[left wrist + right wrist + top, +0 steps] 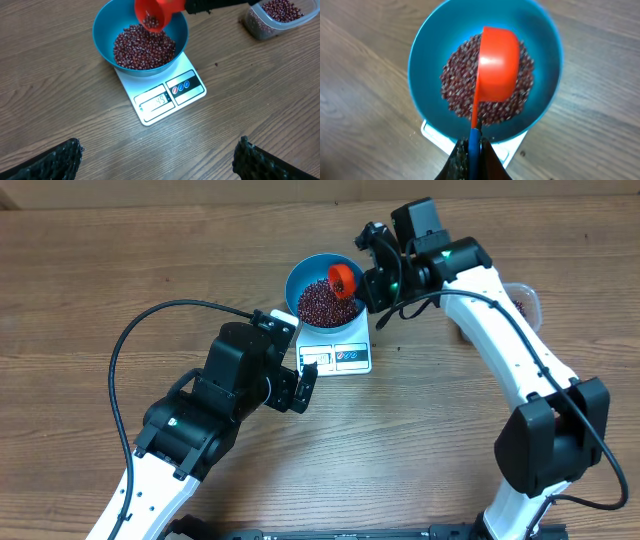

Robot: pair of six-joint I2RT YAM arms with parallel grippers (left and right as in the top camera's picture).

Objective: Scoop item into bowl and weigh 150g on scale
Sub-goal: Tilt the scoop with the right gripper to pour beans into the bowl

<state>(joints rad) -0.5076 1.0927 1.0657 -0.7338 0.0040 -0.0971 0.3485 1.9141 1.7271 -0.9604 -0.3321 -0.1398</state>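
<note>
Many small red-brown beans (322, 302) are lying heaped in the blue bowl (303, 272), which is sitting on the white scale (345, 357). The right gripper (472, 146) is clamping the handle of a red scoop (495, 65), holding its cup tipped over the heap. The left gripper (159, 162) is hanging to the left of the scale, jaws wide apart, gripping nothing. A clear tub (252, 25) is standing at three o'clock.
</note>
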